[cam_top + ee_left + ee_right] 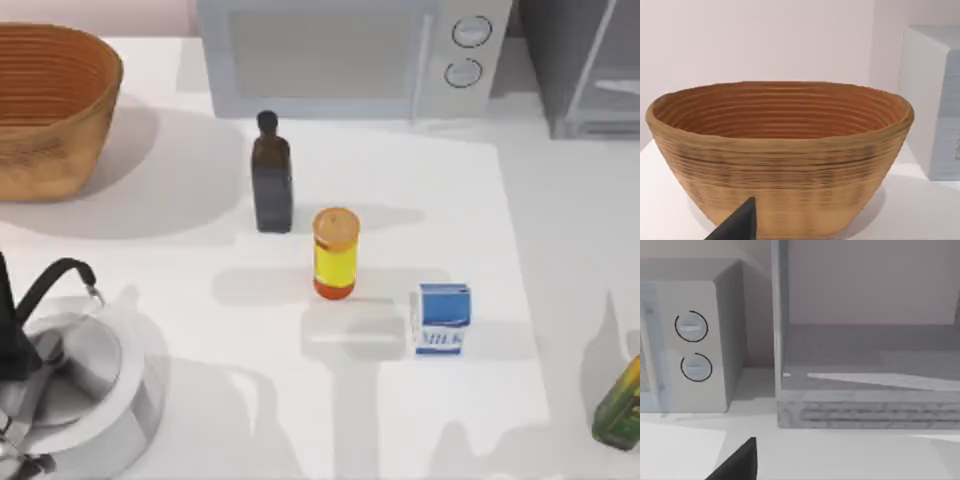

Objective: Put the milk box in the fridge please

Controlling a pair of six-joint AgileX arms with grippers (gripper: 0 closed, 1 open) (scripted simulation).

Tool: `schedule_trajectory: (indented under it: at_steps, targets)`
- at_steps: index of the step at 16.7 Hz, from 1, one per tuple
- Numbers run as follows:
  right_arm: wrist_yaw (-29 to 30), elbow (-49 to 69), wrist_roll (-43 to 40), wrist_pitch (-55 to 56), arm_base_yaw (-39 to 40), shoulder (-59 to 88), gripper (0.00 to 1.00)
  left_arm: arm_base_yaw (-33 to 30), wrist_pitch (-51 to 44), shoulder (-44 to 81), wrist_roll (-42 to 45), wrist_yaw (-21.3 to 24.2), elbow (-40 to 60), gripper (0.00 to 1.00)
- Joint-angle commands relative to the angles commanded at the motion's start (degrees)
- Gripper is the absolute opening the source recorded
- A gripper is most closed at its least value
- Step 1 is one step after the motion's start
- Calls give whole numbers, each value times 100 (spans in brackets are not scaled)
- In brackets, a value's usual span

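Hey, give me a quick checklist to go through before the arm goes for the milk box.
1. Milk box upright on the table: ok.
2. Space around it: ok, the yellow jar stands apart to its left, nothing touching.
3. Milk box held by a pincer: not ok, it stands alone.
4. Fridge open to receive it: ok, right wrist view looks into its interior.
5. Path from box to fridge: ok, bare table between them; the green-yellow carton sits off at the right edge.
6. Right pincer open or shut: cannot tell.
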Motion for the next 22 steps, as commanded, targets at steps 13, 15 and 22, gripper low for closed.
schedule_trajectory:
  at_steps: [13, 15, 22]
  targets:
    - [1416, 858, 501, 1513, 1681, 3458, 100, 0, 0, 0, 0, 0, 0, 100]
    - [1826, 1120, 669, 2172, 2283, 4526, 100, 0, 0, 0, 0, 0, 0, 100]
    - [3434, 1831, 1073, 4966, 4381, 8482, 100, 0, 0, 0, 0, 0, 0, 100]
